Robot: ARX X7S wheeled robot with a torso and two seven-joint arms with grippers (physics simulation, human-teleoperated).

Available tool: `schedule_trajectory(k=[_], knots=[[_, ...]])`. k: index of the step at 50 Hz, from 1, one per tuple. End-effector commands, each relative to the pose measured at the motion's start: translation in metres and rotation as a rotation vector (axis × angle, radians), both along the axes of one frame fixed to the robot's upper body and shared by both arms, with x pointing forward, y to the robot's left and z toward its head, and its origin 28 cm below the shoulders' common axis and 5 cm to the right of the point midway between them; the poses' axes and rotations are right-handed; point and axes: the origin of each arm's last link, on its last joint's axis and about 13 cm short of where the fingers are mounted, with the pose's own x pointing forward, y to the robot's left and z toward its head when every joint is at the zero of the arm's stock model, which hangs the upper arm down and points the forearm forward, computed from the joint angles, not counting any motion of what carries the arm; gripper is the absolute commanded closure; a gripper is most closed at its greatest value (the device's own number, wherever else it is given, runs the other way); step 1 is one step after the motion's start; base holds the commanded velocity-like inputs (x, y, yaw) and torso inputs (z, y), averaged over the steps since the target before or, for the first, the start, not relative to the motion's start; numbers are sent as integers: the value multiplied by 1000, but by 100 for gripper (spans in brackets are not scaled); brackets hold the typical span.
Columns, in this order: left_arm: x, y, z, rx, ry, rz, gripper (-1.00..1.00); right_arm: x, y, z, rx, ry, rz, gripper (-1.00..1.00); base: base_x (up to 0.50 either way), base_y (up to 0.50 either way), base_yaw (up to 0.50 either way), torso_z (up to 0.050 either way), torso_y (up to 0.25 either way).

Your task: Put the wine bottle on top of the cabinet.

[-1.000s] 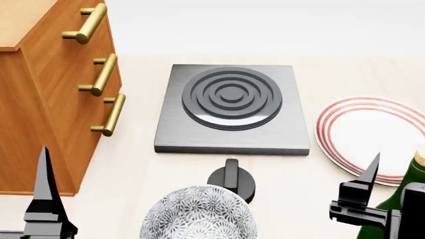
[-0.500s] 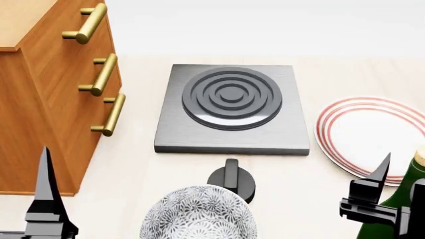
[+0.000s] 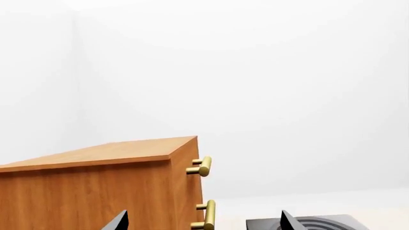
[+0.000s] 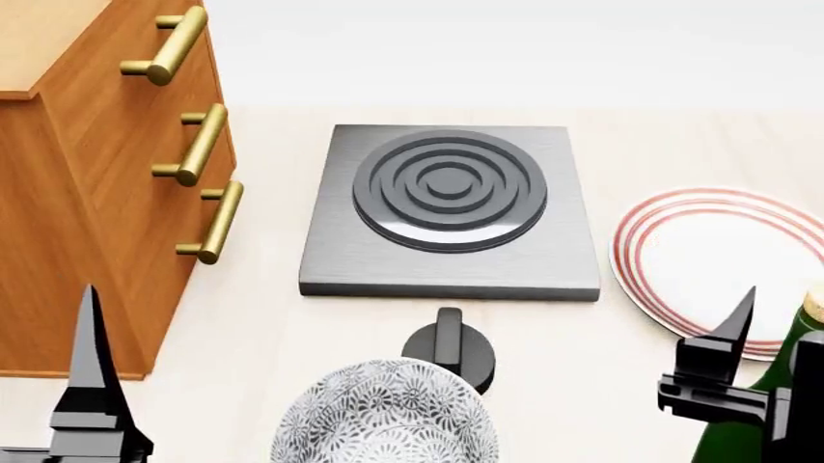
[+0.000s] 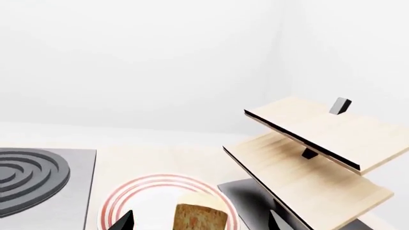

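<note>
Right tool point(image 4: 759, 386) straddles wine bottle point(image 4: 788, 371), jaws apart.

The right claw point(image 4: 759, 371) has slid rightward toward the wine bottle point(image 4: 801, 362). It now stands closer against the bottle's neck.

Upright wine bottle point(image 4: 788, 371), seemingly off cabinet point(image 4: 91, 193)

Orange-brown cabinet point(image 3: 96, 191) with lighter wooden top, brass-gold bar handles point(image 3: 203, 166) on its drawer front, grey hob point(image 3: 319, 223) with dark rings on pale tabletop point(image 3: 383, 203) beside it, two black jaw tips at frame bottom set wide apart, white walls behind
</note>
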Motion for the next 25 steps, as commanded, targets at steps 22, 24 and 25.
schedule_trajectory(k=[22,24,25], knots=[[1,0,2,-6,-14,-26,-100,-1,0,-2,15,-4,12,100,0,0,0,0,0],[1,0,1,-6,-14,-26,-100,0,0,-3,16,-3,12,100,0,0,0,0,0],[1,0,2,-6,-15,-26,-100,0,0,-3,15,-3,12,100,0,0,0,0,0]])
